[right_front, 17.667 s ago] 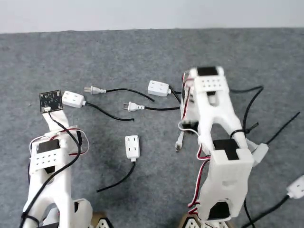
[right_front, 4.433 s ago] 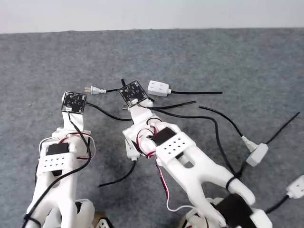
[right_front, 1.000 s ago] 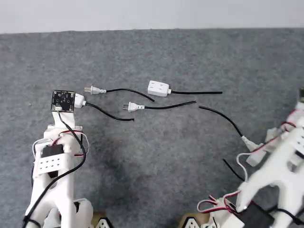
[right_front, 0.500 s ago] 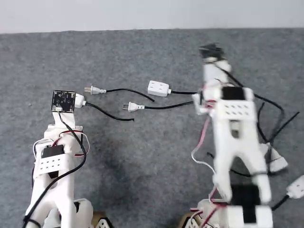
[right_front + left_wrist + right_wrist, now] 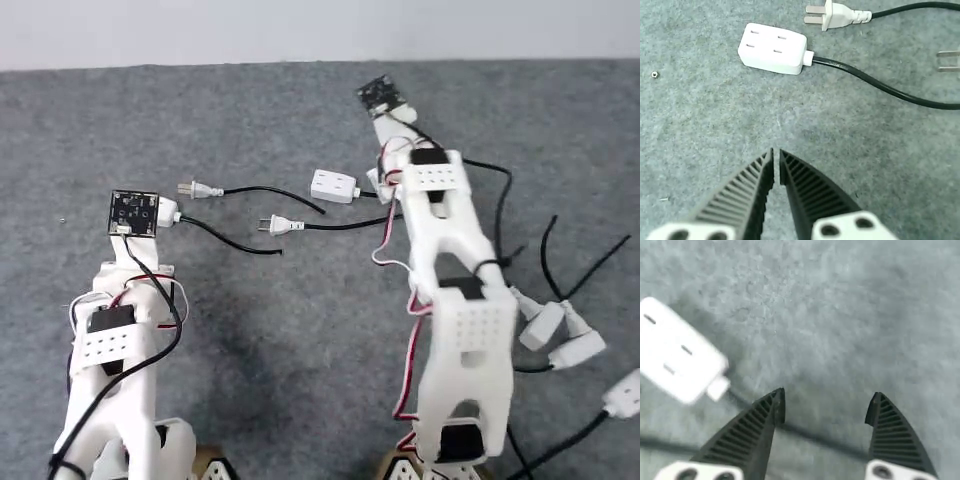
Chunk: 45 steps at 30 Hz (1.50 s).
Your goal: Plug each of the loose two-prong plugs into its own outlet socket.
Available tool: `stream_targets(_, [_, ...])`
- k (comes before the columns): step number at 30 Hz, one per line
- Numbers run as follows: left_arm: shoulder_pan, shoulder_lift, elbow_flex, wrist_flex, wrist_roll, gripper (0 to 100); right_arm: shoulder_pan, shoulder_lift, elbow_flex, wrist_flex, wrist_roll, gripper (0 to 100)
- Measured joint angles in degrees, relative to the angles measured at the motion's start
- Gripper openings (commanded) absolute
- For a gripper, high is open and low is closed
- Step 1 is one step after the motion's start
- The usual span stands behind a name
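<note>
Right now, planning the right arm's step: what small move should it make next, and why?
Probably lower the right end effector toward the outlet socket: it is open, hovering above the socket's cord, holding nothing.

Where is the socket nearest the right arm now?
In the high view the socket lies mid-table on the carpet, beside the open right gripper, with a loose plug on its other side.

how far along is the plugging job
Nothing looks plugged yet: the first plug and second plug lie loose on the mat. Nothing is in hand: the left gripper is shut empty near one socket, the right gripper open beside another socket. Both insertions remain.
</note>
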<state>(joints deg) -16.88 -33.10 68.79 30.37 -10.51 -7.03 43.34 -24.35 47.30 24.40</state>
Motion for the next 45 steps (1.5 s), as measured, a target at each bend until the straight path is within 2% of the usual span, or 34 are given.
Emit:
stream_targets(7, [0.0,0.0,0.0,-1.1,0.0,2,-4.0,14.6,-18.2,0.0,0.1,23.6])
stream_targets(14, [0.0,0.0,0.0,-1.8,0.0,2,-5.2,23.2,-29.9,3.7,-1.8,0.1])
stream_targets(16, [0.0,0.0,0.0,-1.8,0.0,2,-5.2,23.4,-33.1,8.9,-1.8,2.5])
stream_targets(26, [0.0,0.0,0.0,-1.8,0.0,2,-6.7,25.1,-51.6,45.5,-2.5,0.9])
stream_targets(29, [0.0,0.0,0.0,-1.8,0.0,2,-7.9,25.1,-53.4,52.4,-2.5,0.9])
stream_targets(33, [0.0,0.0,0.0,-1.8,0.0,2,-8.6,25.1,-53.4,53.2,-6.2,0.8])
stream_targets(39, [0.0,0.0,0.0,-1.8,0.0,2,-9.0,25.2,-55.2,53.2,-7.3,1.3])
stream_targets(42, [0.0,0.0,0.0,-1.8,0.0,2,-8.8,25.2,-60.7,53.3,-7.1,9.0])
stream_targets(45, [0.0,0.0,0.0,-1.8,0.0,2,-9.8,25.1,-63.3,53.3,-2.6,21.3])
